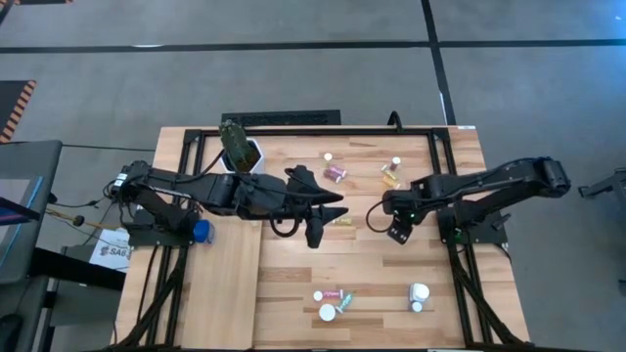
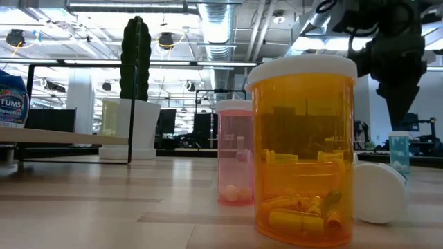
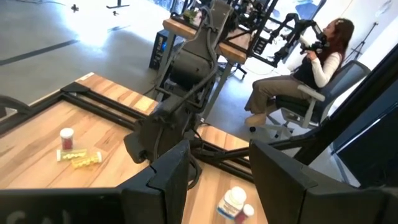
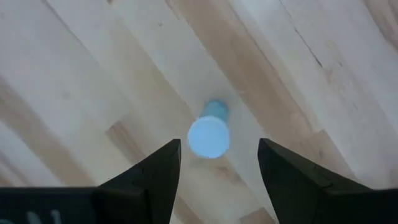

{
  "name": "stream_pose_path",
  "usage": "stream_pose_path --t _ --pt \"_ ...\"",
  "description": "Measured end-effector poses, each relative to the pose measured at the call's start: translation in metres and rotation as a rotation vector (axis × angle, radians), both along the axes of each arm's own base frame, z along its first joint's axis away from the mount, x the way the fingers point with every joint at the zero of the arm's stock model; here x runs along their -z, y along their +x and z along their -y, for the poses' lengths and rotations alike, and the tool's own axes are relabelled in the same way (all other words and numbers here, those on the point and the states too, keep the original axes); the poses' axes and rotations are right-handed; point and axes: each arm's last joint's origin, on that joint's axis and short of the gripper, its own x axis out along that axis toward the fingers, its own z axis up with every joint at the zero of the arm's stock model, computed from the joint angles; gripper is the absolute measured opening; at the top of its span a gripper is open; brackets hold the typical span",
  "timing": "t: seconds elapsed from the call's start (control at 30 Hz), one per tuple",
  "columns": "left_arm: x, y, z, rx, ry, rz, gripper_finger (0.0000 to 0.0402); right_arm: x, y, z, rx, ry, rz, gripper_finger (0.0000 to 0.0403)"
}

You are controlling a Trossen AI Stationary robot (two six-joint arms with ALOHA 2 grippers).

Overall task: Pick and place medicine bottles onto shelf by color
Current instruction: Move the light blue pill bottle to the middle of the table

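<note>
Right gripper hangs directly above a blue medicine bottle standing upright on the tabletop; fingers spread, grasping nothing.

The middle of the table lay mostly bare, leaving room to pass between the far bottles and the near ones. The left gripper reached across that middle, blocking the way toward the shelf. Under the right gripper, whose fingers stood apart, a blue bottle stood upright on bare wood. A plant pot crowded the far edge.
</note>
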Motion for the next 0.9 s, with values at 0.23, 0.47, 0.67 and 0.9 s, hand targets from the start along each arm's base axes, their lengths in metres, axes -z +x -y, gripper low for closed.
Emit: stream_pose_path --t 0.23,0.47,0.67,0.9 --pt "0.001 0.000 0.000 -0.002 -0.005 -0.010 0.0152 0.013 0.009 -0.002 -0.011 -0.007 -0.065 0.0235" --pt "0.003 -0.001 0.000 -0.008 -0.002 -0.032 0.0152 0.025 0.016 -0.003 -0.048 -0.020 -0.115 0.0235" --pt "0.003 -0.001 0.000 -0.009 -0.003 -0.031 0.0152 0.033 0.020 -0.003 -0.072 -0.026 -0.152 0.0228" --pt "0.004 -0.001 0.000 -0.012 -0.011 -0.039 0.0152 0.034 0.021 -0.003 -0.085 -0.028 -0.154 0.0163"
